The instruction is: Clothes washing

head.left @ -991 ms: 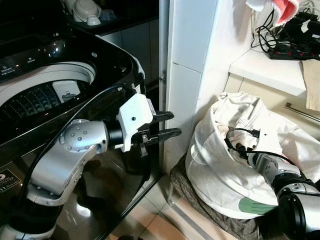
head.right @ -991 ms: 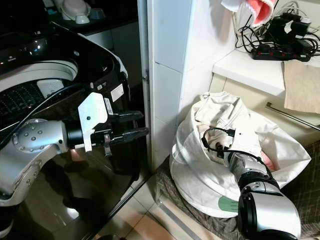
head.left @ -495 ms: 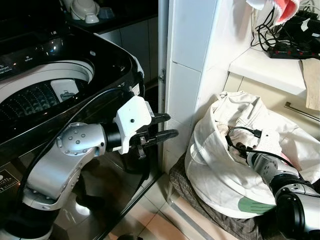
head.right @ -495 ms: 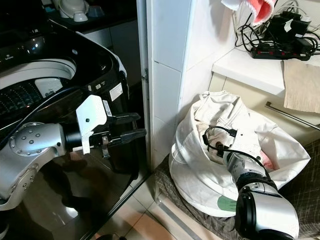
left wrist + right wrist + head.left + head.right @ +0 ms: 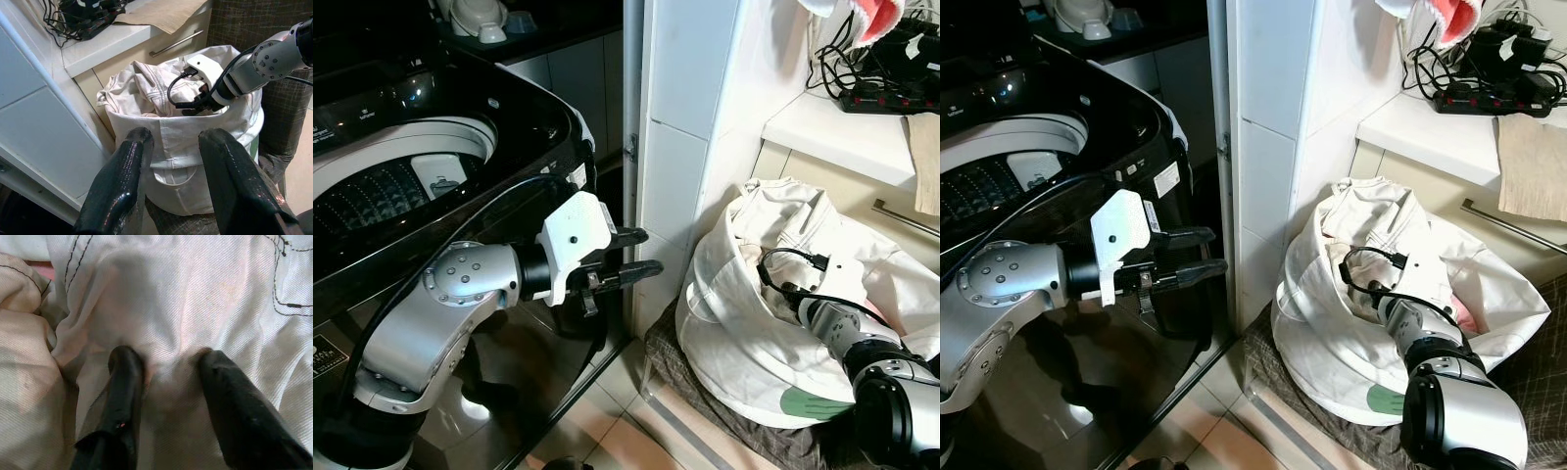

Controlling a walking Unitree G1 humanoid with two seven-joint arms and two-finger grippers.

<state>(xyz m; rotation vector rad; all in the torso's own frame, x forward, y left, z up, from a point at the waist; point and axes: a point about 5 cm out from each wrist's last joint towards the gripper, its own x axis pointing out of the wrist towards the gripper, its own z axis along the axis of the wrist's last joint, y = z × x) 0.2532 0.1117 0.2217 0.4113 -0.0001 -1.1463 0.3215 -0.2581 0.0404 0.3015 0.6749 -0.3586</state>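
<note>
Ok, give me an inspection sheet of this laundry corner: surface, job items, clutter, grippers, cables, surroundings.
Surface: tiled floor, pale.
Job's things: white laundry bag full of white clothes on a dark woven stool; top-load washing machine, drum open.
Clutter: beige cloth on the white counter.
Grippers: left gripper open, in the air between washer and bag; right gripper open, fingers pressed into the clothes inside the bag.
Cables: black power strip with tangled leads on the counter; black cable looping at the right wrist.
Surroundings: white tiled pillar.

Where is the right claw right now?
The right claw is down inside the white laundry bag at the robot's right, its open fingers pressed into white cloth.
</note>
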